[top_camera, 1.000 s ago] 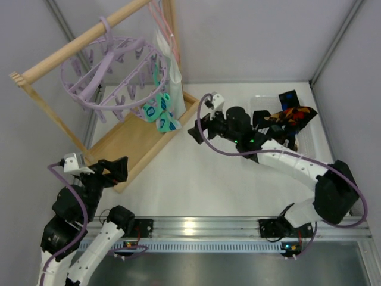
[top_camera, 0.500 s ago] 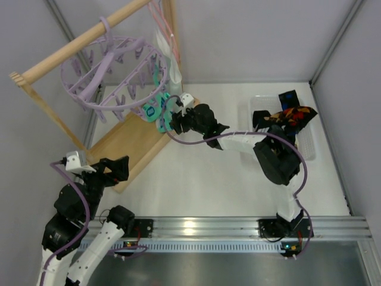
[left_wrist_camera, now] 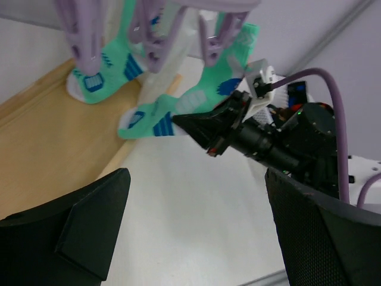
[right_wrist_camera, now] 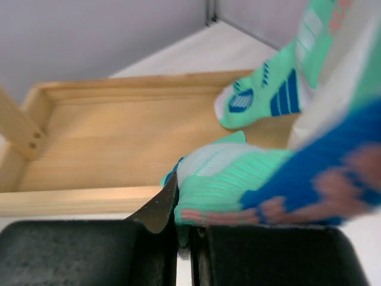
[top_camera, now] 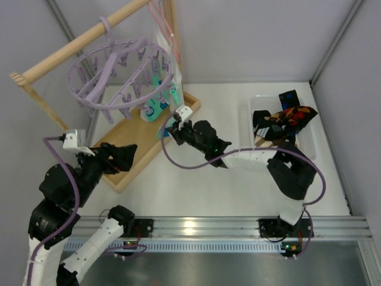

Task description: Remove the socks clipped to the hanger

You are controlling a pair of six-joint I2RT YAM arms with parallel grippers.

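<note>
The lavender hanger [top_camera: 122, 74] hangs by its hook from a wooden rail, its ring tilted. Mint-green socks [top_camera: 156, 107] dangle from its clips on the near right side. My right gripper [top_camera: 169, 132] is shut on the heel of one mint-green sock [right_wrist_camera: 238, 179], which is pinched between the pads and still runs up to a clip [left_wrist_camera: 217, 42]. Another clipped sock [right_wrist_camera: 268, 98] hangs just behind it. My left gripper [top_camera: 122, 156] stands open to the left, higher than the right one, with nothing between its fingers [left_wrist_camera: 89, 220].
The rack's wooden tray base [top_camera: 128, 146] lies under the hanger. A pink wire hanger [top_camera: 164, 24] and a white cloth [top_camera: 169, 65] hang on the same rail [top_camera: 77, 44]. A clear bin [top_camera: 250, 110] at the right holds black and diamond-patterned socks [top_camera: 292, 114].
My right gripper swung left to the hanging socks and shut on a mint-green one. The hanger ring has tilted and shifted right. My left gripper moved up and right towards the rack.
</note>
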